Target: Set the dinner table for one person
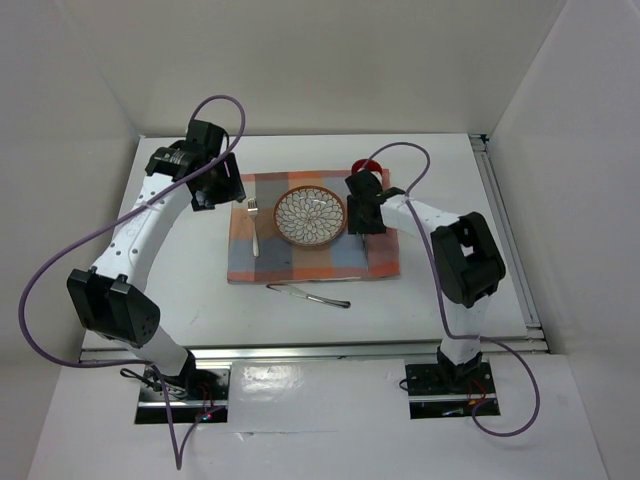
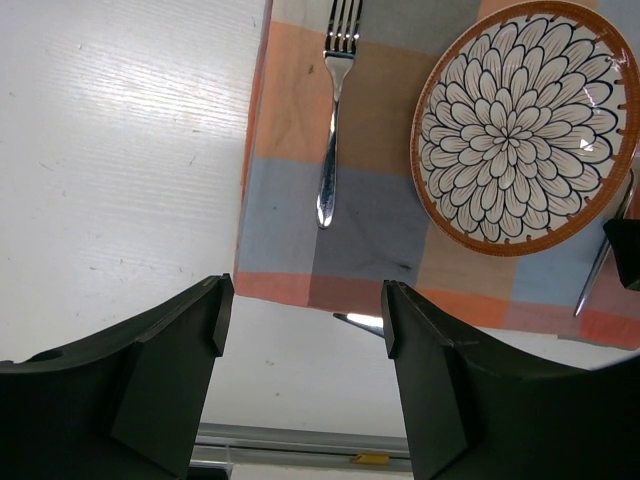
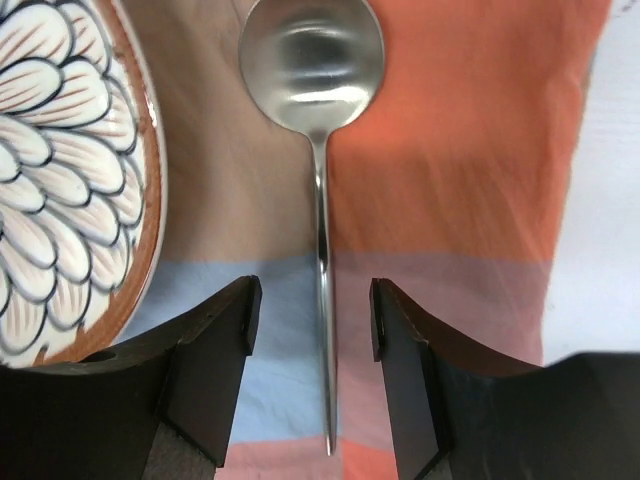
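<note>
One plate point(image 1: 311, 217), one fork point(image 2: 333, 110), one spoon point(image 3: 318, 150), one knife point(image 1: 308, 296); left claw point(image 2: 305, 312) and right claw point(image 3: 310, 310) gape apart.

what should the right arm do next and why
Probably lift the right gripper straight up. Its fingers stand apart on either side of the handle of the silver metal spoon, which lies flat on the checkered cloth placemat beside the flower-patterned plate, so it looks placed. The silver knife lies off the placemat on the white table.
</note>
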Motion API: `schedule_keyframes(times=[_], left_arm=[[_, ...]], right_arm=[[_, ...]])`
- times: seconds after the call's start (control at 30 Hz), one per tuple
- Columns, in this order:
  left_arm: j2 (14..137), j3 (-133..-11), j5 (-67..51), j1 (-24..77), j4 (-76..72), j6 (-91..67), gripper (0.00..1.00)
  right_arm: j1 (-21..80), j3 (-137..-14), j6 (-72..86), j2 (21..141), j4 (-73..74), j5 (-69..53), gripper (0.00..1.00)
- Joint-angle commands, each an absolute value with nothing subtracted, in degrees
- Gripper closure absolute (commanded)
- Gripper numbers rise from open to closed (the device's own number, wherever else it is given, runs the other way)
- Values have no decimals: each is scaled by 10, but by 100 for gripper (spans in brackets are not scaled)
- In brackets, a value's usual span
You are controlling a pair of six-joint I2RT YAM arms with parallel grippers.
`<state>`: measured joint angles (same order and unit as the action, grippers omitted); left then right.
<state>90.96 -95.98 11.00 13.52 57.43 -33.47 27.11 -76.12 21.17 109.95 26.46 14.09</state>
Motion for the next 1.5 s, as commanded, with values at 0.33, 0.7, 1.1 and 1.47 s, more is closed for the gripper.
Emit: schedule_keyframes(times=[0.33, 0.7, 1.1, 1.47], left_arm=[[863, -981, 115, 132, 583, -344, 22], [852, -970, 115, 132, 583, -344, 22], [852, -960, 110, 127, 577, -344, 22], [852, -954, 110, 127, 572, -344, 22]], right_arm=[[458, -634, 39, 904, 224, 23, 45], [524, -612, -1, 983, 188, 13, 37], [546, -601, 3, 1012, 183, -2, 41], [591, -562, 3, 1031, 183, -11, 86]])
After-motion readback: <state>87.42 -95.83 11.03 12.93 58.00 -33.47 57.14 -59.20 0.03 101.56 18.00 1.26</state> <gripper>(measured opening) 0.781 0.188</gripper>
